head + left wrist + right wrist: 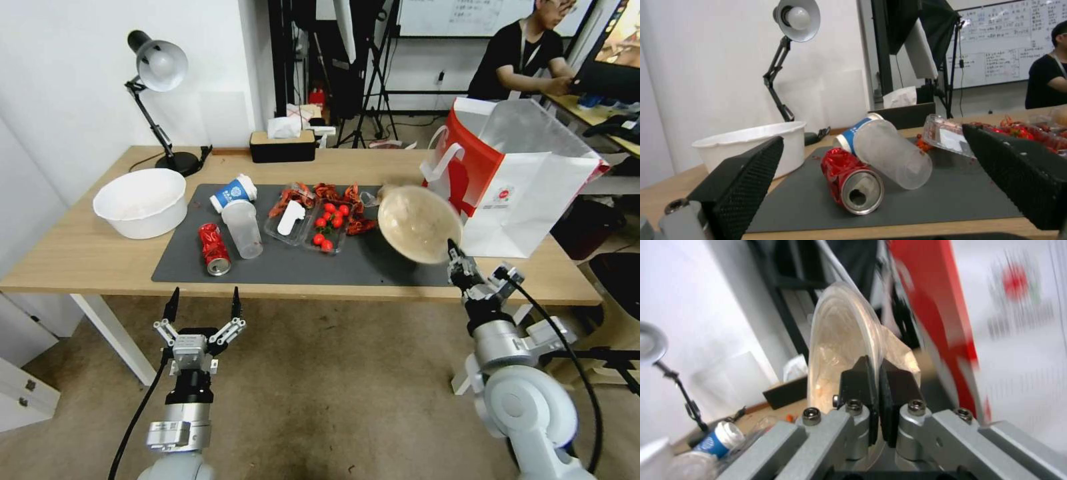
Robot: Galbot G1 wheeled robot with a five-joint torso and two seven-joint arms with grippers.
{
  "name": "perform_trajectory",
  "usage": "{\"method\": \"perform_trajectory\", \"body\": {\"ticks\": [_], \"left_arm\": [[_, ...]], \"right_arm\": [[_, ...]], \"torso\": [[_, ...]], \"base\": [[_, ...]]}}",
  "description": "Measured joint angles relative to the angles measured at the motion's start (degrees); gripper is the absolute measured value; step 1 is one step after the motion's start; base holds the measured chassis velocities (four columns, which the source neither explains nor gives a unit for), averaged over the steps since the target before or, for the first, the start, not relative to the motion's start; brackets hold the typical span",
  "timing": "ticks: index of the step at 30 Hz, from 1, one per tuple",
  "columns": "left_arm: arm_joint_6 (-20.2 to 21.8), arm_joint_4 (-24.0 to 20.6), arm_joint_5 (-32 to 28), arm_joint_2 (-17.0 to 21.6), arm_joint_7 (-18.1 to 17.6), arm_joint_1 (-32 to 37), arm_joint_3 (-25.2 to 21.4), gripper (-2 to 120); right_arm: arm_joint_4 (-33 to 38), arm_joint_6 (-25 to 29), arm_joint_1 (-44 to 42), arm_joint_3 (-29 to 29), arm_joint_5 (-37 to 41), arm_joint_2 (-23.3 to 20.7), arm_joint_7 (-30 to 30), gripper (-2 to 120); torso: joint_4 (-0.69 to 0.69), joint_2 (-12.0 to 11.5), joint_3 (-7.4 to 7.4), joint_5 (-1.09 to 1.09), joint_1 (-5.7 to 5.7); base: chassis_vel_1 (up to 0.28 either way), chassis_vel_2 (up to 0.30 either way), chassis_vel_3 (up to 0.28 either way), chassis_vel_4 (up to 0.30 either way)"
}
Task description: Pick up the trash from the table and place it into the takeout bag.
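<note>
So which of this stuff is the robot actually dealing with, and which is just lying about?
Part of the job:
- beige bowl, pinched at its rim by the right gripper
- red can
- clear cup
- blue-and-white cup
- takeout bag
- left gripper, open, short of the table

Just lying about:
- white bowl
- tomato tray
- lamp
- tissue box

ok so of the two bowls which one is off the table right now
The shallow beige disposable bowl: the right gripper pinches its rim, holding it tilted beside the takeout bag. The large white bowl sits on the table.

can [214,249] & cups on mat [373,267], bag [527,180] at table's right
</note>
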Motion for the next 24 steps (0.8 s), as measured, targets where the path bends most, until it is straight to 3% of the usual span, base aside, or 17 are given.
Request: {"method": "perform_trajectory", "body": {"ticks": [4,12,14,19,24], "left_arm": [[0.0,-0.1,0.0,0.0,0.0,0.0,0.1,100],[0.1,-0.5,-0.1,0.3,0.0,0.0,0.1,100],[0.1,-0.6,-0.3,0.3,0.0,0.1,0.1,100],[0.1,-0.6,-0.4,0.3,-0.1,0.1,0.1,100],[0.1,-0.3,-0.4,0.2,-0.1,0.1,0.0,100]], "right_arm": [[1.2,4.5,1.3,1.2,-6.1,-2.7,-2.7,0],[2.4,6.5,9.2,4.6,-3.7,-9.8,0.7,0],[-0.2,8.1,13.7,5.4,-1.8,-12.7,2.2,0],[-3.5,9.2,17.9,5.5,-1.1,-14.8,3.5,0],[-11.2,9.7,24.8,4.4,-0.2,-17.2,4.6,0]], "torso": [[0.00,0.0,0.00,0.01,0.00],[0.00,0.0,0.00,0.00,0.00],[0.00,0.0,0.01,0.01,0.00],[0.00,0.0,0.01,0.01,0.00],[0.01,0.0,0.01,0.01,0.00]], "base": [[0.000,0.000,0.000,0.000],[0.000,0.000,0.000,0.000],[0.000,0.000,0.000,0.000],[0.000,0.000,0.000,0.000],[0.000,0.000,0.000,0.000]]}}
